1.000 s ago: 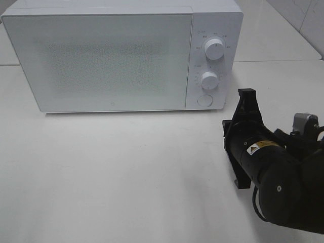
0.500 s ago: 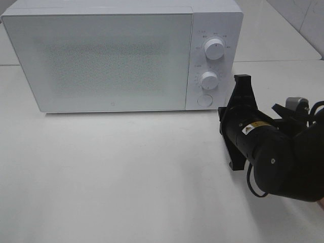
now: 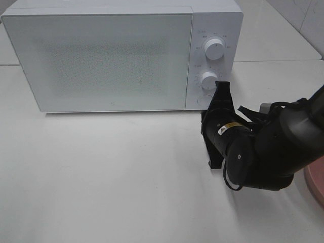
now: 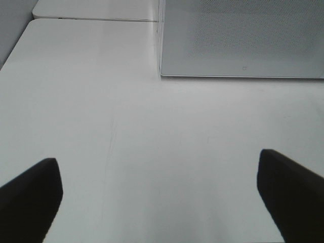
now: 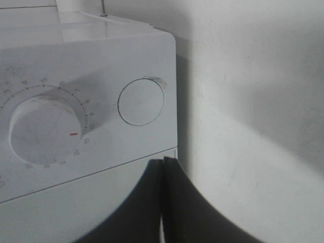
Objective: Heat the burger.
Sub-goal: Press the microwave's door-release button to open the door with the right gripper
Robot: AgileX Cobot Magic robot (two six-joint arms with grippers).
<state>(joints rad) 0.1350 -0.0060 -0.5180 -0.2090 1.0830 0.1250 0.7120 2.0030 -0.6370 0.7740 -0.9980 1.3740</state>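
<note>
The burger is out of view in every frame. The white microwave (image 3: 101,55) stands at the back of the table with its door shut. My right gripper (image 3: 221,86) is shut and empty, its tips close in front of the control panel, just right of the round button (image 3: 203,100) under the lower knob (image 3: 209,79). In the right wrist view the closed fingertips (image 5: 163,162) point at the panel just below the round button (image 5: 141,102), next to the lower knob (image 5: 43,131). My left gripper (image 4: 159,197) is open and empty over bare table, in front of the microwave (image 4: 238,35).
The edge of a round pink plate (image 3: 316,183) shows at the right border, below my right arm. The upper knob (image 3: 214,49) sits above the lower one. The white table (image 3: 111,172) stretches in front of the microwave.
My right arm has moved left and toward the microwave, bringing the shut gripper up to the control panel by the round button. The pink plate's edge has come into view.
</note>
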